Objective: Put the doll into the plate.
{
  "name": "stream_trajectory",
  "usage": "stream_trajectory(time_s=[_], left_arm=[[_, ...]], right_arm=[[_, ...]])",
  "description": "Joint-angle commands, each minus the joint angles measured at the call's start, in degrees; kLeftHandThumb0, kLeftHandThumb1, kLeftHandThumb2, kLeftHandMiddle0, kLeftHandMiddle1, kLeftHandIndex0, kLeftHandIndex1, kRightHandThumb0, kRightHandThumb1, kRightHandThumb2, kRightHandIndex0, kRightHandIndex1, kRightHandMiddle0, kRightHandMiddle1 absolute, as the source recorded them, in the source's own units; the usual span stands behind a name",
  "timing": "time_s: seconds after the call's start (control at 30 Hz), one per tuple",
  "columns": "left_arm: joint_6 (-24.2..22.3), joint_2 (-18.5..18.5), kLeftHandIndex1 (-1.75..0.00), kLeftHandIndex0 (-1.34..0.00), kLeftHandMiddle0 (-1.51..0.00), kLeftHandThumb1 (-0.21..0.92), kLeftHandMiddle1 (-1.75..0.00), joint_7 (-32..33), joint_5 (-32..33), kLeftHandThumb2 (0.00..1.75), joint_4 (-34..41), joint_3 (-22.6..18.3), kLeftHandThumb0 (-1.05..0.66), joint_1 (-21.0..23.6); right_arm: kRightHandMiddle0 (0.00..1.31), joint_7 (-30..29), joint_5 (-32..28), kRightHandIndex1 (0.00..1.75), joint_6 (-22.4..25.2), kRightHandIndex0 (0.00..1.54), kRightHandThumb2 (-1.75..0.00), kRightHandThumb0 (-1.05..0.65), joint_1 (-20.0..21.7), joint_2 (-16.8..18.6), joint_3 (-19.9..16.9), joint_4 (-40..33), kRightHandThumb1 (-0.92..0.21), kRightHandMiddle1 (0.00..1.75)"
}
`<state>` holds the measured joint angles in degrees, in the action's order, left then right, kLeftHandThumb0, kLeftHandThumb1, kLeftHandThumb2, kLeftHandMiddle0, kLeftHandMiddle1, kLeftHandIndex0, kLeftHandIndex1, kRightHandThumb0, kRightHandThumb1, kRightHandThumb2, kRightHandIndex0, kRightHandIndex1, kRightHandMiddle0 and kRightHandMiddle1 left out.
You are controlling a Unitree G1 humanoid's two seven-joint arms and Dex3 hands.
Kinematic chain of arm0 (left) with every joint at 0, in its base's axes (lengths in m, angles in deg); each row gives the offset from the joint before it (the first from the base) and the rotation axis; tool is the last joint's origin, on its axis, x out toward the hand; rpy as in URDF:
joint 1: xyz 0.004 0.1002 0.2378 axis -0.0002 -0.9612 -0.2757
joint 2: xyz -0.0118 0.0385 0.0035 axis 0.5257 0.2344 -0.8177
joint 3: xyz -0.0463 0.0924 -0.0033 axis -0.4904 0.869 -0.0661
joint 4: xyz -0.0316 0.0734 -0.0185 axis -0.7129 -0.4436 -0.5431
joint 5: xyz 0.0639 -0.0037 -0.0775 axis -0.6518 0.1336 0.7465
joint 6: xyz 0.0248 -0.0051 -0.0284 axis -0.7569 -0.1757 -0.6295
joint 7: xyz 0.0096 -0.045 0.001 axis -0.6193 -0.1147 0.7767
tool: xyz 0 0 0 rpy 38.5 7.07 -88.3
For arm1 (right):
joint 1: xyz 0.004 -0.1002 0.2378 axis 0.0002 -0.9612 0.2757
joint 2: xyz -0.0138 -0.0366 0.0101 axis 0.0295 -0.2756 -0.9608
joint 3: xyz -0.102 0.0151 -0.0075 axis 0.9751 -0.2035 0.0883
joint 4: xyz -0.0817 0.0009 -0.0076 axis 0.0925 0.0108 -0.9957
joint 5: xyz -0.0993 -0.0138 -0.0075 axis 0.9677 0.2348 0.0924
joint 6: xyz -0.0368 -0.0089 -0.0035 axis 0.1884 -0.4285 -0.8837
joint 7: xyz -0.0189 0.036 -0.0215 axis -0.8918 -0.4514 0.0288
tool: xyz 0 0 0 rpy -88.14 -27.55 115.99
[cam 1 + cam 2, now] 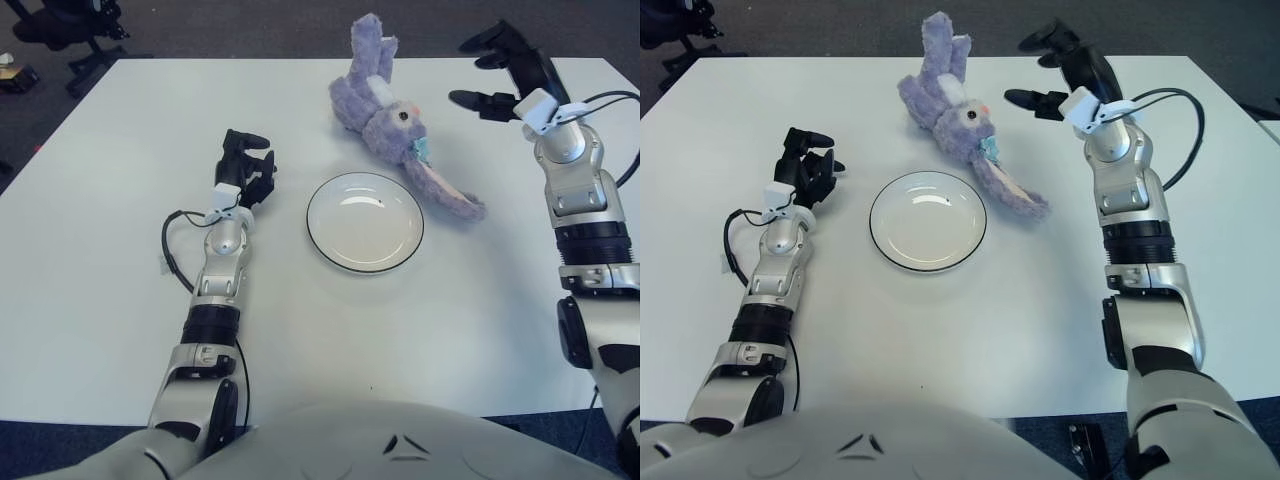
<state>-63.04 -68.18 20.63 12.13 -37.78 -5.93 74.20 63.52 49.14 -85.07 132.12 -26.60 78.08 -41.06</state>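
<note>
Fluffy lilac plush rabbit doll (392,117), sprawled flat at the far side, one long ear stretched toward the near right. Round white dark-rimmed plate (365,222), empty, just near-left.

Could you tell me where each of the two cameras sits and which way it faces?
Left eye view: on the head, looking forward and down at the white table; shows both arms, the left hand left of the plate, and the open right hand raised right of the purple doll.
Right eye view: on the head, slightly to the right, facing likewise; more of the right arm shows.
Shared: table, plate, doll, both hands.
</note>
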Motion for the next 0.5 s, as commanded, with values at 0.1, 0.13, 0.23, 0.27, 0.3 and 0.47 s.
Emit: stream_trajectory(time_s=[0.1,0.13,0.23,0.27,0.3,0.47], left_arm=[[-0.6,0.0,-1.73,-0.22,-0.48,0.92,-1.58,0.7,-0.7,0.49,0.1,0.1,-0.34,-0.4],[-0.6,0.0,-1.73,-0.22,-0.48,0.92,-1.58,0.7,-0.7,0.49,0.1,0.1,-0.35,-0.4],[-0.7,0.0,-1.73,-0.22,-0.48,0.92,-1.58,0.7,-0.8,0.49,0.3,0.2,-0.35,-0.5],[-0.7,0.0,-1.73,-0.22,-0.48,0.92,-1.57,0.7,-0.8,0.49,0.3,0.2,-0.35,-0.6],[-0.7,0.0,-1.73,-0.22,-0.48,0.92,-1.57,0.6,-0.8,0.49,0.3,0.2,-0.35,-0.6],[-0.9,0.1,-1.72,-0.22,-0.48,0.92,-1.57,0.6,-0.8,0.49,0.4,0.2,-0.35,-0.6]], right_arm=[[0.21,0.1,2.6,0.03,-6.9,0.45,-0.29,-0.72,5.9,-0.2,4.0,8.8,-0.92,0.45],[0.22,0.1,2.7,0.02,-7.5,0.45,-0.29,-0.73,6.2,-0.2,4.2,9.6,-0.92,0.43],[0.24,1.0,2.7,0.01,-9.8,0.44,-0.29,-0.74,7.5,-0.6,5.2,12.0,-0.92,0.35],[0.24,1.4,2.7,0.0,-10.2,0.44,-0.3,-0.74,8.1,-0.3,5.7,12.8,-0.92,0.32],[0.25,1.7,2.7,0.0,-10.6,0.43,-0.32,-0.76,8.5,-0.1,6.0,13.4,-0.92,0.3],[0.25,1.2,3.0,0.0,-10.9,0.4,-0.36,-0.8,10.1,1.8,7.3,15.6,-0.92,0.25]])
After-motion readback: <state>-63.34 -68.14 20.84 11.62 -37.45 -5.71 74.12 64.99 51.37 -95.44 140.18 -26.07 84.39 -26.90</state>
